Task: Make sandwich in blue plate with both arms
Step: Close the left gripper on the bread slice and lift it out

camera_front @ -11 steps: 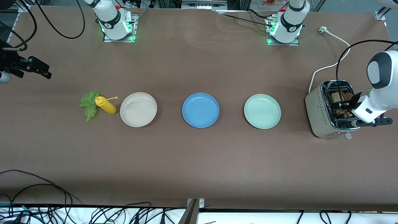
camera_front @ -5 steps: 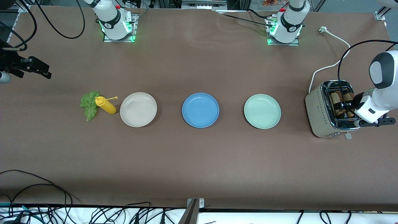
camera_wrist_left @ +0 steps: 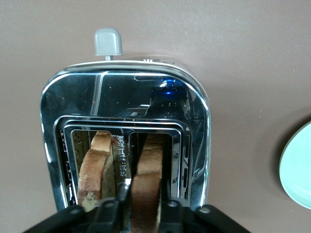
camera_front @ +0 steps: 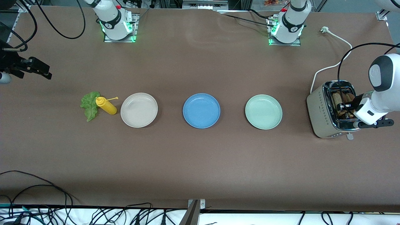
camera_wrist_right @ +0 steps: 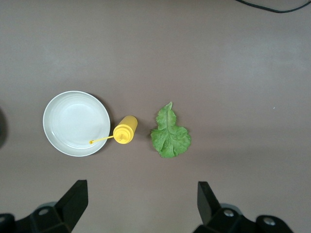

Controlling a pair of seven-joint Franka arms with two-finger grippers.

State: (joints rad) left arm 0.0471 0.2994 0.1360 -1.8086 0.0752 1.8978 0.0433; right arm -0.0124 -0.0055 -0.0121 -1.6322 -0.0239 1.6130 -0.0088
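My left hand (camera_wrist_left: 141, 213) closes on a bread slice (camera_wrist_left: 146, 179) in the toaster (camera_front: 323, 111).
Fingers straddle one of two slices; it looks gripped, though I can't see the contact itself. Best to lift straight up, clear of the slot. My right hand (camera_wrist_right: 141, 204) waits wide open and empty over one lettuce leaf (camera_wrist_right: 169, 132), one yellow bottle (camera_wrist_right: 125, 130). Three plates; the blue plate (camera_front: 201, 110) sits well away, bare.
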